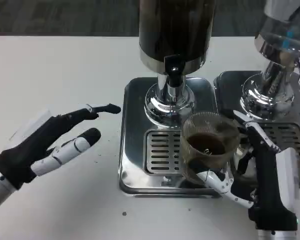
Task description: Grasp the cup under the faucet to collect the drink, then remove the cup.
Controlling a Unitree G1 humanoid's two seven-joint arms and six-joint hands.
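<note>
Your right hand (pixel 260 185) clamped on cup (pixel 209 145) in front and to the right of faucet (pixel 173 70), drink partly in; left hand (pixel 50 142) idle, fingers apart; removal from drip tray (pixel 135 150) left

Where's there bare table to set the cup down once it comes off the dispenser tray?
Bare table lies left of the tray, beyond the left hand, and along the near edge below that hand. It is crowded on the right: the right hand holds the cup, with the second dispenser right behind.
</note>
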